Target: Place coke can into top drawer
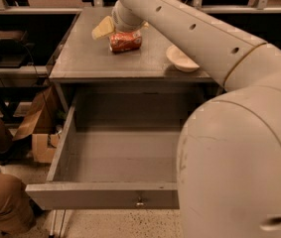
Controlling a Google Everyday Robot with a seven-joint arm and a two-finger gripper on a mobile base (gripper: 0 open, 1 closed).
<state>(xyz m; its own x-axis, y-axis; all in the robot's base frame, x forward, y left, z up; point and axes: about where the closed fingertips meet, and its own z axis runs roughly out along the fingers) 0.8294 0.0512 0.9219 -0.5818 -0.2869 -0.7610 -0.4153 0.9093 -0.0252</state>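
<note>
speckled floor (105, 226), a cardboard box (35, 125) beside the grey cabinet (83, 58), dark shelving (11, 69) behind.

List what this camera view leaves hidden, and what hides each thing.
In the camera view:
gripper at the coke can on the cabinet top: open, partly hidden by the wrist.
top drawer: right side hidden by the near arm.
person, left: cut by the frame edge.
</note>
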